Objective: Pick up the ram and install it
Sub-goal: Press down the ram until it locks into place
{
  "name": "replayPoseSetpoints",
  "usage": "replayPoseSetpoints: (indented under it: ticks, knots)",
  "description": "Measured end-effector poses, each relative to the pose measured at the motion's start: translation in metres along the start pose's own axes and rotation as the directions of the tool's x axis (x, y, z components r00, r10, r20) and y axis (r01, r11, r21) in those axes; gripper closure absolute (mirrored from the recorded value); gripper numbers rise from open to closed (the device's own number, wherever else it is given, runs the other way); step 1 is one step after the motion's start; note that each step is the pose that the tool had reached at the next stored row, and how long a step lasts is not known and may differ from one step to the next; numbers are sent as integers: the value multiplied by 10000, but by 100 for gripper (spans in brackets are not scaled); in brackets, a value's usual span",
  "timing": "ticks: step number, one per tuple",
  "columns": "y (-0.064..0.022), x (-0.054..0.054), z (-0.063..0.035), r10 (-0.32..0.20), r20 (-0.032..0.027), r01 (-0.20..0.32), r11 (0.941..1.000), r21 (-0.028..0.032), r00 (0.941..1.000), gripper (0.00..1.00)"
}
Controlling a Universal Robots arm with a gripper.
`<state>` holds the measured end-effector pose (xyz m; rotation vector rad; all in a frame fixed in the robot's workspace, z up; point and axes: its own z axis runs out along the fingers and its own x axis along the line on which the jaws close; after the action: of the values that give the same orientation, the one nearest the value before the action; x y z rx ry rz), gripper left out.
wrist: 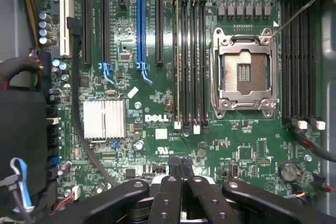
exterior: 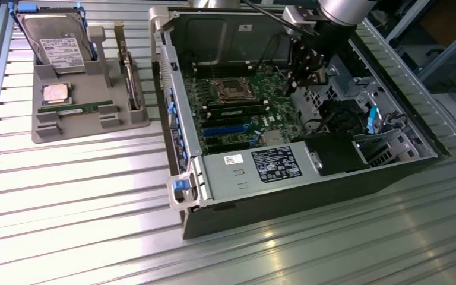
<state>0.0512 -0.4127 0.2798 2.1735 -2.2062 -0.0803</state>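
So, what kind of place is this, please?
Probably a computer assembly workbench: an open grey desktop computer case with a green motherboard lies on a ribbed metal table, beside a grey parts holder with a silver hard drive.

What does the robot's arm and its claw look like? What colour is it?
The arm is a round silver-grey tube with a thin black cable running beside it. Below sits a light grey block, then the gripper, black and boxy. In the wrist view the gripper has shiny black curved links joined by round silver bolts, and narrow black fingers.
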Motion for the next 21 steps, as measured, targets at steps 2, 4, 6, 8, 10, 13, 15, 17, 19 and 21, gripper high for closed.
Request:
replayPoseSetpoints:
  ticks: [2, 4, 6, 8, 10, 13, 15, 17, 19, 21]
  knots:
    - [0, -1, -8, -1, 7, 1, 10000, 1, 10000, 89]
    - [0, 0, -10, -1, 3, 1, 10000, 0, 10000, 89]
    - [0, 0, -10, 0, 3, 0, 10000, 0, 10000, 89]
    - [0, 0, -10, -1, 3, 1, 10000, 0, 10000, 89]
    - [0, 0, -10, -1, 3, 1, 10000, 0, 10000, 89]
    - [0, 0, -9, 14, 4, -14, 10000, 0, 10000, 89]
    - [0, 0, -10, 106, 10, -106, 9999, 1, 9999, 89]
    - [0, 0, -10, 463, 34, -463, 9989, 2, 9989, 89]
    - [0, 0, -10, 589, 43, -589, 9983, 2, 9983, 89]
    - [0, 0, -10, 920, 65, -920, 9958, 2, 9957, 89]
